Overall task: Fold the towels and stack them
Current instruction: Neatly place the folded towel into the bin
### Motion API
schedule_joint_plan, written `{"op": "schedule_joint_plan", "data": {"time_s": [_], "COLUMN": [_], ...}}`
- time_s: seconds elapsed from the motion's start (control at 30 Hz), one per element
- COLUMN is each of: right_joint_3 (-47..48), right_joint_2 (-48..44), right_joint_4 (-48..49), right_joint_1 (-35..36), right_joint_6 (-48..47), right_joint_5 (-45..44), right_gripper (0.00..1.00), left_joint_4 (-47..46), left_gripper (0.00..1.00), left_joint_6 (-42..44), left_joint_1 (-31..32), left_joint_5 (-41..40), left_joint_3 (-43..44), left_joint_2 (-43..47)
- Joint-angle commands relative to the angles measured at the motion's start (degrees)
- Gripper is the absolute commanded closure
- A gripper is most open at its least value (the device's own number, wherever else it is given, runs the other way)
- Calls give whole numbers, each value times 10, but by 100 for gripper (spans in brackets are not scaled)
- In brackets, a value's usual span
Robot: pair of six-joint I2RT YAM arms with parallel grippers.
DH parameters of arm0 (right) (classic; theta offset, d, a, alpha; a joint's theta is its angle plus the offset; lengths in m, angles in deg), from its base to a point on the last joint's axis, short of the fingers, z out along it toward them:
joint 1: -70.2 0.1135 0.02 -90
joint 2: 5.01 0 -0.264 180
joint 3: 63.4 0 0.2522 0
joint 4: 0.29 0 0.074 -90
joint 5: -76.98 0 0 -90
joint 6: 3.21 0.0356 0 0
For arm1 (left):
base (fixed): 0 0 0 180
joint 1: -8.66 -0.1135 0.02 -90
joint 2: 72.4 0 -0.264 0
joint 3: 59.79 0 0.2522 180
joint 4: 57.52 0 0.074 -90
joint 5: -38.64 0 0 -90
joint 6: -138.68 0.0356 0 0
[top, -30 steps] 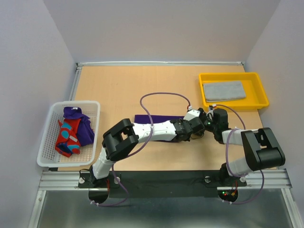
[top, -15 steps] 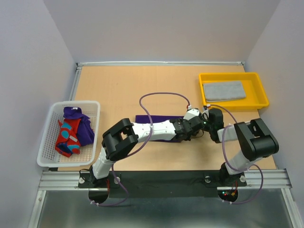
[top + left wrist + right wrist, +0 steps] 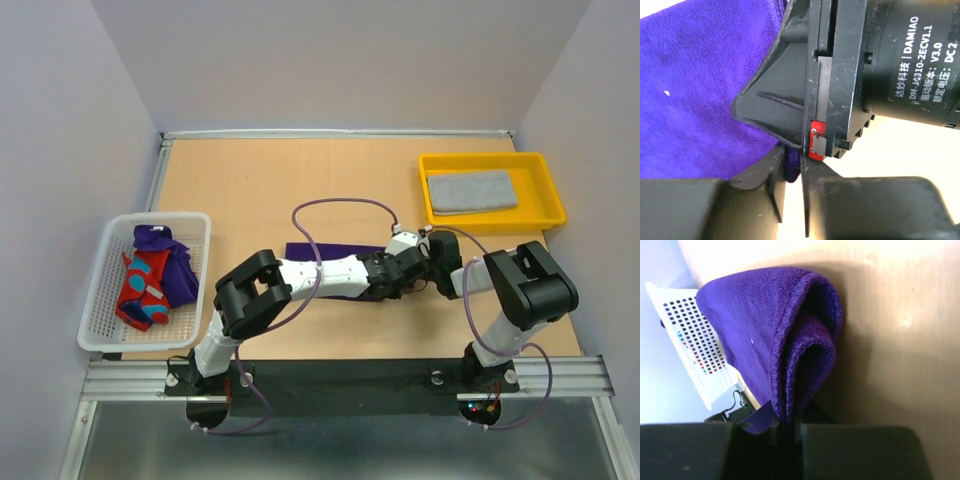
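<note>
One purple towel [image 3: 765, 340] lies mid-tabletop [image 3: 250, 190], one end doubled over. The right hand [image 3: 787, 426] pinches that doubled edge. The left hand [image 3: 792, 172], just beside, is opening around the same towel. The grey towel [image 3: 472, 191] lies in the yellow tray [image 3: 480, 158].

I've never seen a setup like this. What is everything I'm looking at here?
table: one, light wood, underneath everything
yellow tray: one, yellow, far right
white basket: one, white mesh, left edge
grey towel: one, grey, folded in the tray
folded purple towel: one, deep purple, mid-table
crumpled purple towel: one, deep purple, in the basket
red towel: one, red with light-blue marks, in the basket
left gripper: one, black, opening around the folded purple towel
right gripper: one, black, pinching it
</note>
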Motion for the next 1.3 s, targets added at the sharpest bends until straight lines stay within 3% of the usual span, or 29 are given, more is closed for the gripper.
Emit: {"op": "schedule_joint_plan", "data": {"time_s": [0.0, 0.03, 0.13, 0.33, 0.53, 0.57, 0.67, 0.8, 0.97, 1.27], "right_joint_3": [16, 31, 66, 153, 311, 331, 406, 489, 607, 715], "right_joint_2": [1, 0, 8, 30, 51, 58, 74, 90, 123, 163], "right_joint_4": [-124, -148, -187, -304, -442, -472, -522, -555, -603, -637], "right_joint_1": [6, 6, 2, -7, -25, -28, -43, -64, -94, -143], "right_joint_6": [-72, -83, -125, -232, -365, -397, -436, -492, -542, -691], "right_joint_5": [-48, -54, -53, -102, -172, -189, -224, -266, -292, -362], "right_gripper": [100, 99, 100, 99, 100, 100, 100, 100, 99, 100], "left_joint_4": [-19, -22, -31, -46, -40, -29, -5, -15, -83, -108], "left_gripper": [55, 45, 29, 12, 8, 6, 4, 4, 4, 4], "left_joint_6": [-11, -11, -10, -10, 53, 86, 134, 184, 190, 210], "left_joint_1": [-2, -2, -4, -37, -158, -212, -312, -385, -419, -444], "left_joint_5": [-8, -8, 5, 32, 66, 68, 67, 81, 91, 69], "left_joint_3": [-21, -25, -52, -171, -269, -282, -285, -291, -345, -377], "left_joint_2": [55, 62, 98, 234, 405, 423, 476, 518, 516, 471]}}
